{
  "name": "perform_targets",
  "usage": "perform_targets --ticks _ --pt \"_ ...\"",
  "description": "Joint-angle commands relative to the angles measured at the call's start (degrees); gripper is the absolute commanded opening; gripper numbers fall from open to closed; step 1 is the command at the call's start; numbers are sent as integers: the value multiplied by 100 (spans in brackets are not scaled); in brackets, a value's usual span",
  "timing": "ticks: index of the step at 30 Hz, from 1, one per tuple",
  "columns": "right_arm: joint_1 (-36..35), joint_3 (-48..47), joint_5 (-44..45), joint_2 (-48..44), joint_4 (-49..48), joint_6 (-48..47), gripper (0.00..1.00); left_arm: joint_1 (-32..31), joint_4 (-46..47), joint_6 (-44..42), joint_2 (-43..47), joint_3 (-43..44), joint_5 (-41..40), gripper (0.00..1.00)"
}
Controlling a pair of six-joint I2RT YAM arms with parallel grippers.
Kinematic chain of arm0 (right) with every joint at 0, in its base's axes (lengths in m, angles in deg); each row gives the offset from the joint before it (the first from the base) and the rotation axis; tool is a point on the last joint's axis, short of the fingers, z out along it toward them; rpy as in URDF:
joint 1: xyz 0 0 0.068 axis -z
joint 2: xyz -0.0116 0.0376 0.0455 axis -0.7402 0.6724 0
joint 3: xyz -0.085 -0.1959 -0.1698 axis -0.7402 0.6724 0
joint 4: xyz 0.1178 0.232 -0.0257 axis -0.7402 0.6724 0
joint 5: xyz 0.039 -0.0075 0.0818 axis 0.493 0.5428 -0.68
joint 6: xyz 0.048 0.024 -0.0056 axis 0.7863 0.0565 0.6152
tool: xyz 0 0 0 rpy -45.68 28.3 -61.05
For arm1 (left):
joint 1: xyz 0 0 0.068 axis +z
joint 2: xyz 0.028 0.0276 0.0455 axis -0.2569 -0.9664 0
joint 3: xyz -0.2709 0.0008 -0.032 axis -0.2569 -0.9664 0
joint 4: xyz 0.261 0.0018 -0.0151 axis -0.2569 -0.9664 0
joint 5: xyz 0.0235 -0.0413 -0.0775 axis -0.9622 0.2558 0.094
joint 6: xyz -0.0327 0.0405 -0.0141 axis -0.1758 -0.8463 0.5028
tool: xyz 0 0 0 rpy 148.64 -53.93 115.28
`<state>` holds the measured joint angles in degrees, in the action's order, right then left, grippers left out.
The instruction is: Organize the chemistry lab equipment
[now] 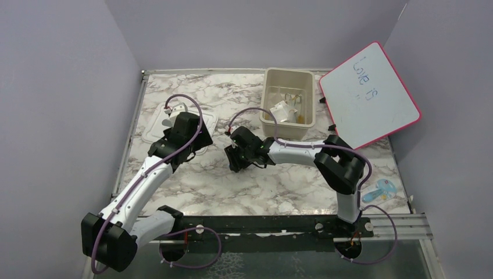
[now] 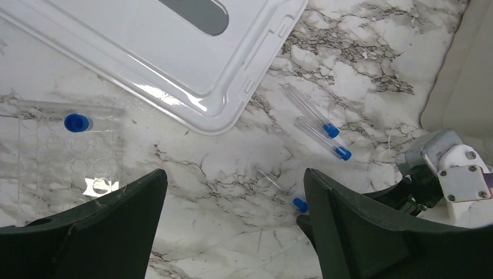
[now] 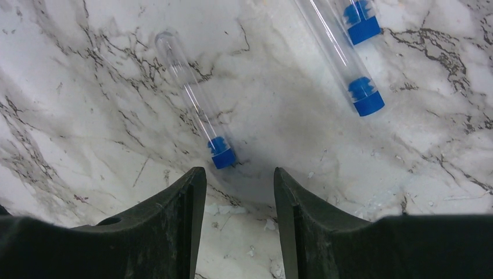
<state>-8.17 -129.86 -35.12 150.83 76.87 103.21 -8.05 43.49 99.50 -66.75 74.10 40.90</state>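
Three thin clear tubes with blue caps lie loose on the marble table. In the right wrist view the nearest tube (image 3: 195, 99) points its cap at my right gripper (image 3: 239, 174), which stands open just short of it and holds nothing. Two more tubes (image 3: 343, 58) lie up to the right. The left wrist view has the same near tube (image 2: 279, 186), the other pair (image 2: 322, 139), and a clear rack (image 2: 64, 151) holding one blue-capped tube. Above the table hangs my left gripper (image 2: 234, 174), wide open and empty. From above, the left gripper (image 1: 189, 136) and right gripper (image 1: 235, 161) are close together.
The beige tub (image 1: 288, 75) with packets inside stands at the back, and the pink-framed whiteboard (image 1: 369, 96) leans to its right. A white lid (image 2: 174, 52) lies flat at the back left. A small blue item (image 1: 383, 190) rests near the right front edge.
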Motion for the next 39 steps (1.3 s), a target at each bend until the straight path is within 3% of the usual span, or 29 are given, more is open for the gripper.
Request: perform_targets --ticks 1,9,18,21,26,39 --pt "-50 -247 123 252 -30 -125 51 35 -162 299 126 -167 -328 90" --pt "-50 -292 91 228 -65 -92 51 35 -71 290 -18 -193 -273 90" --pt "-47 -16 188 -196 -110 86 50 52 435 -197 -1091 274 135 88" --pt "-44 346 350 -553 -305 285 49 104 677 -387 -1636 660 103 83" --pt "-44 812 508 -1091 -426 596 43 258 1008 -667 -2686 1480 201 63" --pt "-46 1155 317 -1607 -481 778 37 709 1341 -521 -5276 3452 -341 42"
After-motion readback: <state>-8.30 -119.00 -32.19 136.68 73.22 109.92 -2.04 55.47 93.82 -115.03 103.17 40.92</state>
